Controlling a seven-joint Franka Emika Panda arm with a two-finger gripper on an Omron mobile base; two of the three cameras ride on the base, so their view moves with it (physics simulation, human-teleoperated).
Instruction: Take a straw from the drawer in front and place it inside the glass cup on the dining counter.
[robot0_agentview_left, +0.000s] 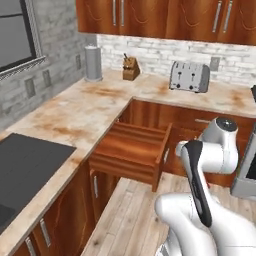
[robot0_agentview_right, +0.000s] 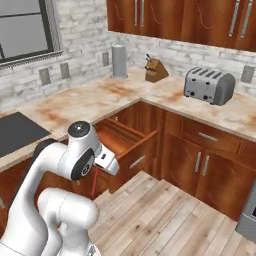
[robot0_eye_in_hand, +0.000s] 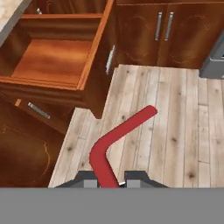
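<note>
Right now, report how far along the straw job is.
Done: the wide reddish-brown wooden drawer stands pulled open, and what shows of its inside is bare wood. In hand: the hand is shut on the red straw, which in the hand view looks bent rather than straight, held out over the pale plank floor. Left: carrying it to the glass cup on the dining counter and putting it in.
</note>
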